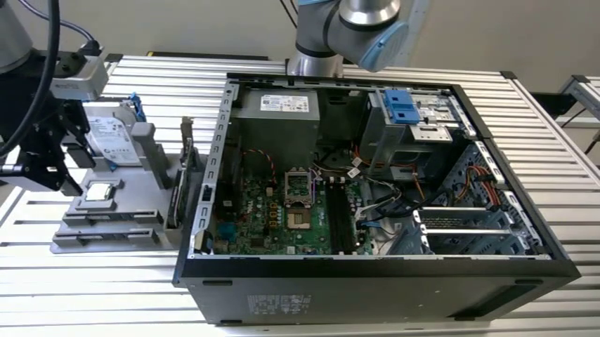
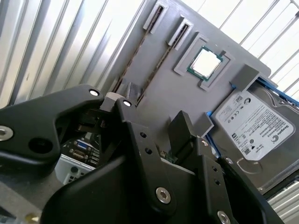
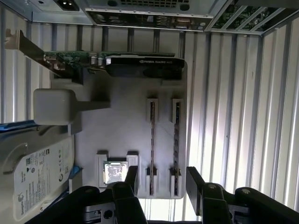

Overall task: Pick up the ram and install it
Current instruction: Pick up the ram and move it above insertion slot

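Two ram sticks stand on edge in the slots of a grey holder (image 3: 126, 135); in the first wrist view they show as thin dark strips, one ram (image 3: 152, 140) and the other ram (image 3: 176, 140) side by side. My gripper (image 3: 162, 183) hangs above the holder's end, open, its two black fingers (image 3: 132, 179) apart with nothing between them. In the second wrist view the gripper (image 2: 152, 112) sits over the same holder, with the ram slots (image 2: 161, 53) beyond it. The exterior view shows the gripper (image 1: 64, 179) at the far left above the holder (image 1: 112, 217).
The holder also carries a processor chip (image 3: 115, 171), a hard drive (image 3: 35, 172) and an upright graphics card (image 3: 135, 60). An open computer case (image 1: 375, 175) lies at the exterior view's right, with long black motherboard slots (image 1: 342, 217) inside. Everything rests on a ribbed metal table (image 1: 84, 281).
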